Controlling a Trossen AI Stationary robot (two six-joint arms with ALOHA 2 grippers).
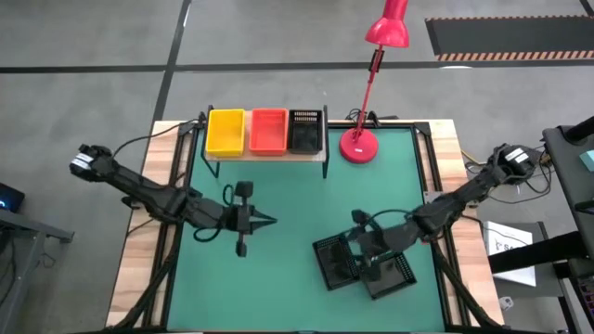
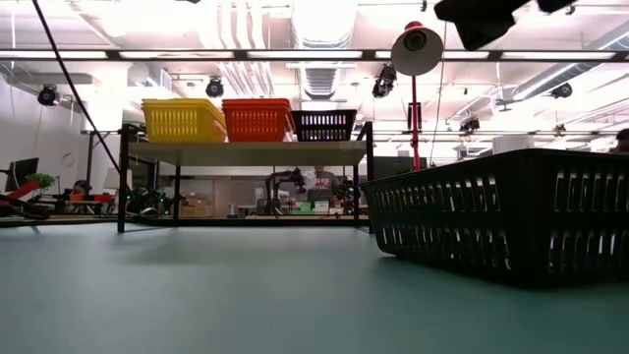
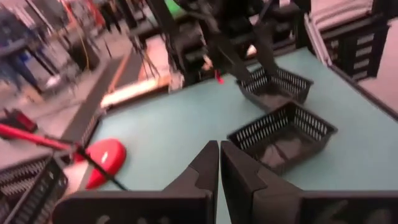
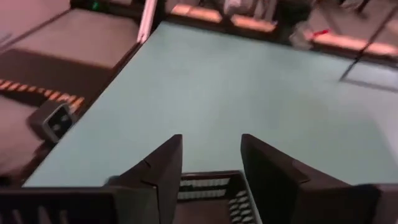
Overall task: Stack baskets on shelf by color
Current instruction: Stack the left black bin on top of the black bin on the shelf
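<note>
Right gripper is spread, hovering over the rim of a black basket, another black basket beside it. Left gripper is pressed together, waiting mid-table. Baskets look light, stiff mesh; pinch the rim wall, then carry to the shelf.

Bright ceiling strip lights glare in the low view; both wrist views are motion-blurred, overhead evenly lit with soft shadows
</note>
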